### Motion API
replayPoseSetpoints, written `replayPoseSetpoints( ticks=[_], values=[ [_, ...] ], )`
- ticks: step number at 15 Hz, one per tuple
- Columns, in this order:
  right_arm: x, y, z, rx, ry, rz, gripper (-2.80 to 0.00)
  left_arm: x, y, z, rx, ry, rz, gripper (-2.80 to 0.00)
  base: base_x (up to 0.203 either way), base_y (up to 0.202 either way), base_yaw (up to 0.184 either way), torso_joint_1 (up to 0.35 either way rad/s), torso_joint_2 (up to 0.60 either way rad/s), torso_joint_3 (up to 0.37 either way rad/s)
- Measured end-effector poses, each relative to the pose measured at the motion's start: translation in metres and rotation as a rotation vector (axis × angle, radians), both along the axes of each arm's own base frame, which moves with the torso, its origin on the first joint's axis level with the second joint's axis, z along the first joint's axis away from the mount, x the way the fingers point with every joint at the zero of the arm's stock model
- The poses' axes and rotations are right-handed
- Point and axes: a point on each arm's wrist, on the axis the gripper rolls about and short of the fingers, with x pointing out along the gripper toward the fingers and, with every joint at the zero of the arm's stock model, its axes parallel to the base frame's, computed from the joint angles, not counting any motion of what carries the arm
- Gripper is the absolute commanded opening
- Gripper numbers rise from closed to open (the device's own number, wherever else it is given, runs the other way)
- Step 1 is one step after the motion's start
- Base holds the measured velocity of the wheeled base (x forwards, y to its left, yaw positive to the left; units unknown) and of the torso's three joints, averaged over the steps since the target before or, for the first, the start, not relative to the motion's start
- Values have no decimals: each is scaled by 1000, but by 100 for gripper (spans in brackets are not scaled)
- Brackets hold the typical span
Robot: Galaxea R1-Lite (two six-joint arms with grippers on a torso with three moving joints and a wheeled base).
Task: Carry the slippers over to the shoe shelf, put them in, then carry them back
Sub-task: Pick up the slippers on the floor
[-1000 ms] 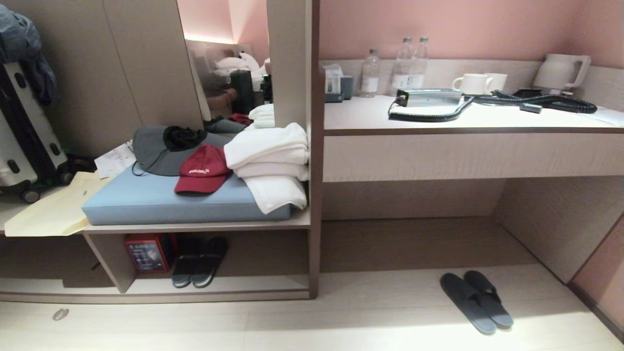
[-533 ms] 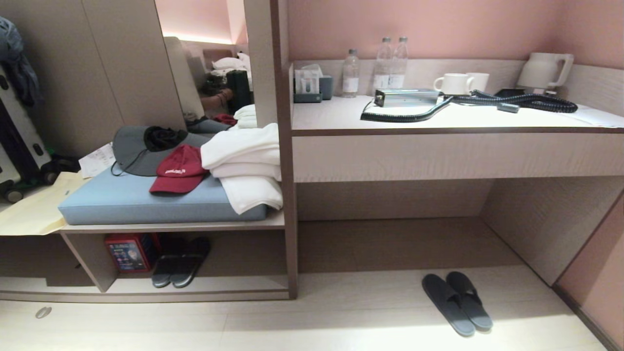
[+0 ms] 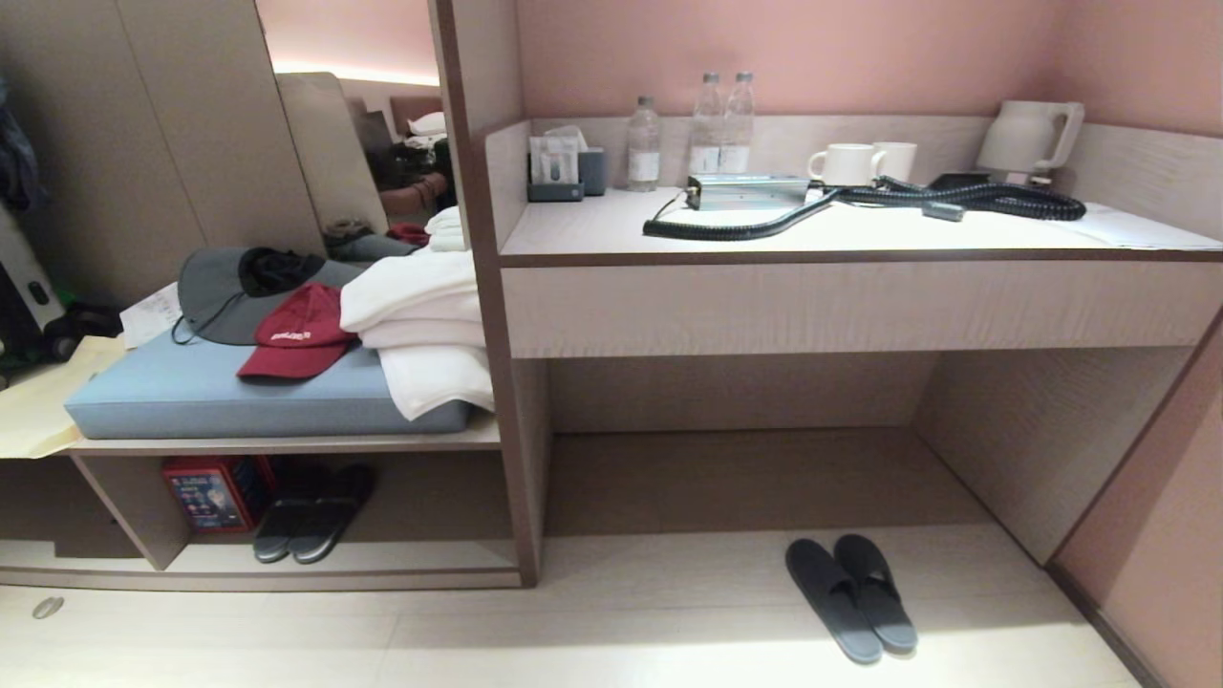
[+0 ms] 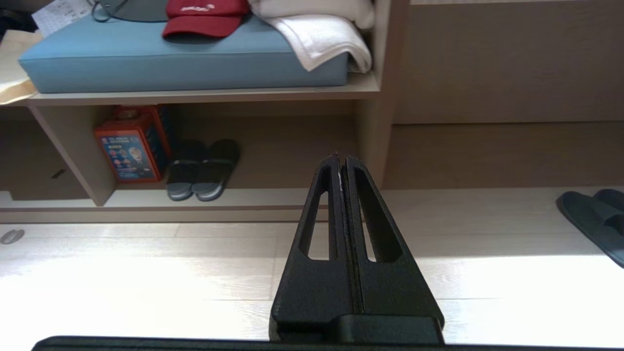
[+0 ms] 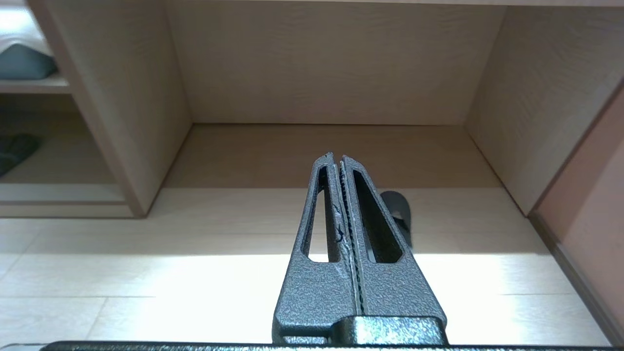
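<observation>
right now both claws, left claw (image 4: pixel 341 158) and right claw (image 5: pixel 336 158), hang clenched and empty, slippers (image 3: pixel 850 597) on the floor (image 3: pixel 611 640).

We see a bright band of light across the pale floor (image 3: pixel 611 640), nearly washed out in both wrist views. The recess under the table (image 3: pixel 860 306) lies in soft shadow, and the low shelf (image 3: pixel 382 516) is dimmer still. A warm glow strip (image 3: pixel 354 72) shines upper left. Uprights bow toward the head view's edges. Everything looks sharp.
</observation>
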Motion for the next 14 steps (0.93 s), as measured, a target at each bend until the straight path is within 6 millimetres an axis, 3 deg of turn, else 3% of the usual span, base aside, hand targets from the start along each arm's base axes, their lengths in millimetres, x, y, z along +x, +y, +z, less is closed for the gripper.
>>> replayPoseSetpoints(
  ticks=[14],
  values=[
    [0,0,0,3,0,3,-280,0,0,0,3,0,-1,-280,0,-197,2,2,2,3]
  ],
)
